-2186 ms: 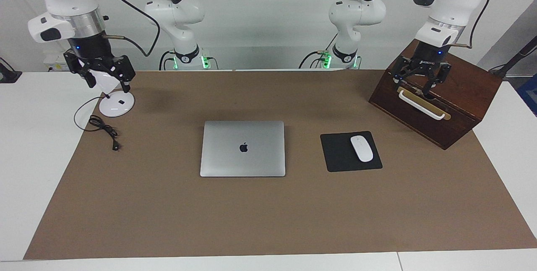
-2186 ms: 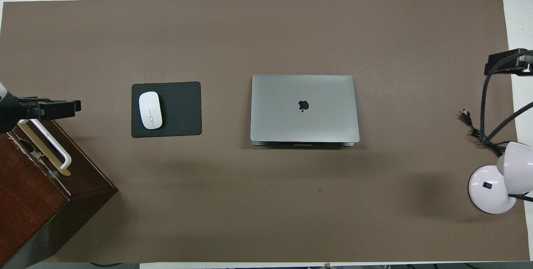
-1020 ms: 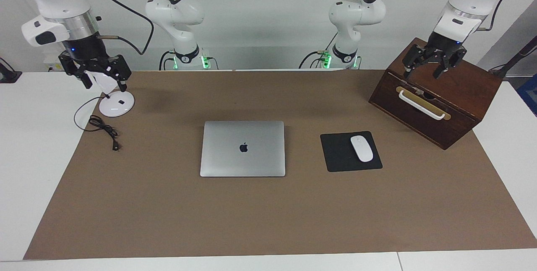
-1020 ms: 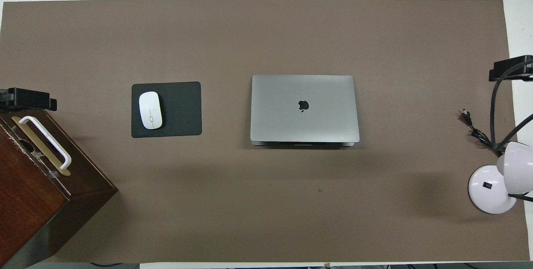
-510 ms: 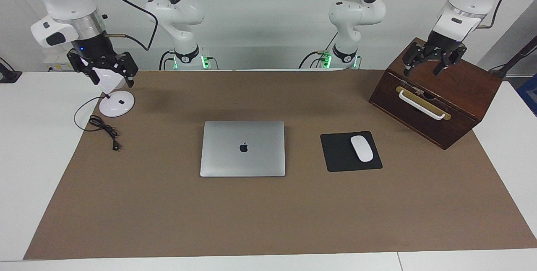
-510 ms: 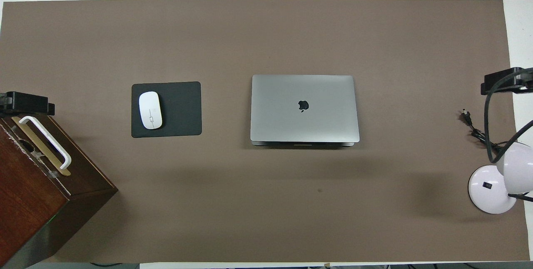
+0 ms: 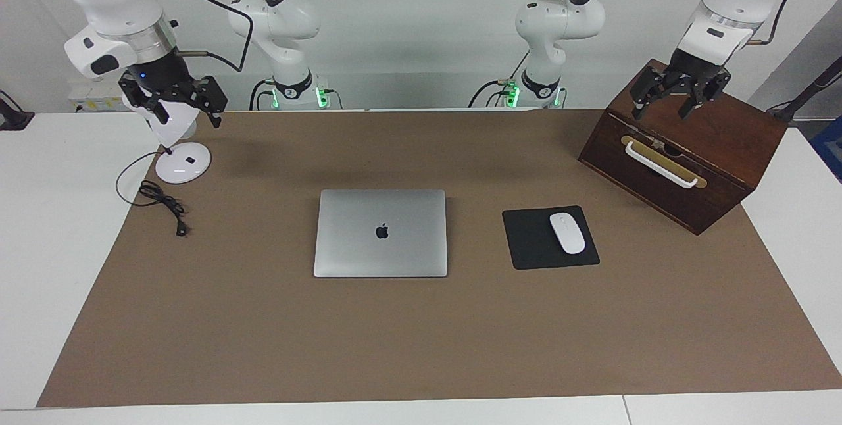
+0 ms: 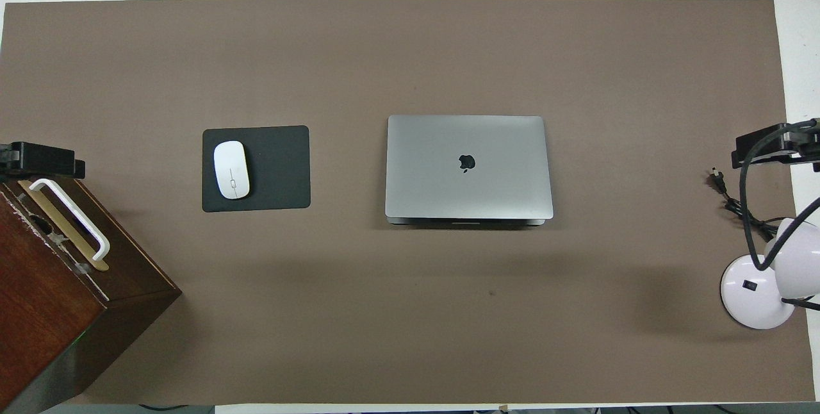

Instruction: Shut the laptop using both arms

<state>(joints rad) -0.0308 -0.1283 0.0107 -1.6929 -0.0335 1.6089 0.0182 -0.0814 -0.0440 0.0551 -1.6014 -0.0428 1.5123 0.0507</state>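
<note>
The silver-grey laptop (image 7: 380,233) lies shut and flat in the middle of the brown mat, apple logo up; it also shows in the overhead view (image 8: 467,167). My right gripper (image 7: 186,116) hangs open and empty in the air over the white lamp at the right arm's end of the table, and shows at the overhead view's edge (image 8: 765,145). My left gripper (image 7: 661,112) hangs open and empty over the wooden box at the left arm's end, and also shows in the overhead view (image 8: 41,157). Neither gripper touches the laptop.
A dark wooden box (image 7: 717,155) with a white handle (image 7: 660,165) stands at the left arm's end. A black mouse pad (image 7: 529,247) with a white mouse (image 7: 567,233) lies beside the laptop. A white desk lamp (image 7: 183,163) and its black cable (image 7: 161,198) are at the right arm's end.
My left gripper rose a little higher above the box and then stayed. My right gripper drifted toward the table's middle. The laptop has not moved.
</note>
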